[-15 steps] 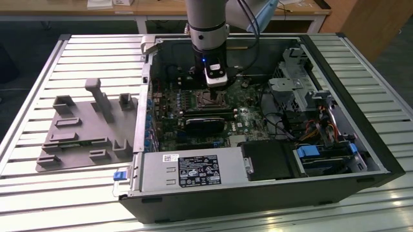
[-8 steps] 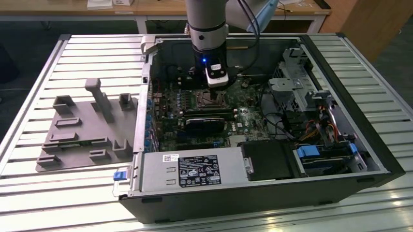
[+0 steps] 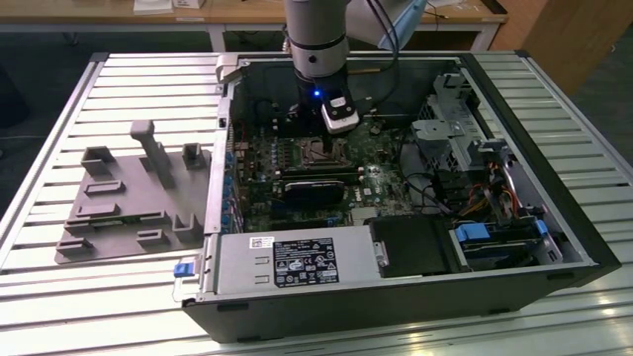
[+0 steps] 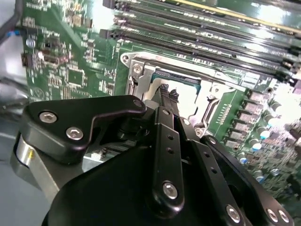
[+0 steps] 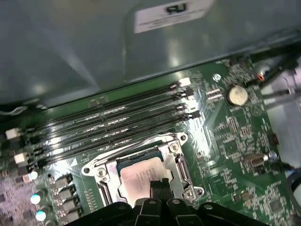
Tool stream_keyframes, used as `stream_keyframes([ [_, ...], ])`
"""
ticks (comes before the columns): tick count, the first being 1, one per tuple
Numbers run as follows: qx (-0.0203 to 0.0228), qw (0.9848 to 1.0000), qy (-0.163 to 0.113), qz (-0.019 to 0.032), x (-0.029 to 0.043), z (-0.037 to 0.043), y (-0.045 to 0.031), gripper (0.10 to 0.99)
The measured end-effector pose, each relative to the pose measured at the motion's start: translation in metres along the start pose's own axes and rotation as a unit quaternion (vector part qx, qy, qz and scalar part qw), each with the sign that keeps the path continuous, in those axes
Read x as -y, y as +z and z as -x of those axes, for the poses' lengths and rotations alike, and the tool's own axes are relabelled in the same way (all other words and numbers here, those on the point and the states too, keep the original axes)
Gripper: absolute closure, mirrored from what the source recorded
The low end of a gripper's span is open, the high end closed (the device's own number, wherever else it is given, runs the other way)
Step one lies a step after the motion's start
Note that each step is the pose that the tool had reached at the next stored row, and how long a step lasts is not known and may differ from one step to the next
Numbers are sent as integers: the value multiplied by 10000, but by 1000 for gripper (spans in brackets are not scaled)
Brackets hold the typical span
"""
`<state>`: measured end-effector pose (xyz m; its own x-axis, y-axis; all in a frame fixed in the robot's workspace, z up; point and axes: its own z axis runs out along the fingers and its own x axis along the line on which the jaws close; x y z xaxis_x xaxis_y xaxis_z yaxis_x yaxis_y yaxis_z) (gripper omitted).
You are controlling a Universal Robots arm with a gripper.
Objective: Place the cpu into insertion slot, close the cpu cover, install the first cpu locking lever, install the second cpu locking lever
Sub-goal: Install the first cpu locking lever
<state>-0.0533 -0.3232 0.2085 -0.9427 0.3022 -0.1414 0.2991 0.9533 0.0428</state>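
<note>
The arm (image 3: 316,44) reached down into an open computer case (image 3: 554,222) lying on a slatted table (image 3: 129,81), its gripper (image 3: 319,137) poised just above the slot (image 3: 319,153) on the green board (image 3: 259,178); in the first wrist view the cpu (image 5: 138,176) sat flat inside the slot (image 5: 181,165), its dull silver top showing through the window of the cover (image 5: 109,172), which lay down over it; the black fingertips (image 5: 160,188) stood pressed together, holding nothing, over the chip's near edge; whether they touched it could not be told; in the second wrist view the gripper (image 4: 170,96) met the pale chip (image 4: 188,96) within the silvery frame (image 4: 141,63); four long memory slots (image 5: 108,120) ran beside the socket; a grey fixture tray (image 3: 118,200) rested on the table at the exterior view's left, well apart from the case.
</note>
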Motion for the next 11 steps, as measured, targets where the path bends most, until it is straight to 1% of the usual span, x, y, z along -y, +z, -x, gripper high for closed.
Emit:
stream_keyframes([
  [3, -8, 9996, -272, 25, 0, 0, 3, 984],
  [7, -15, 9982, -600, 49, 0, -2, 5, 984],
  [11, -14, 9974, -713, 58, 14, -43, -2, 984],
])
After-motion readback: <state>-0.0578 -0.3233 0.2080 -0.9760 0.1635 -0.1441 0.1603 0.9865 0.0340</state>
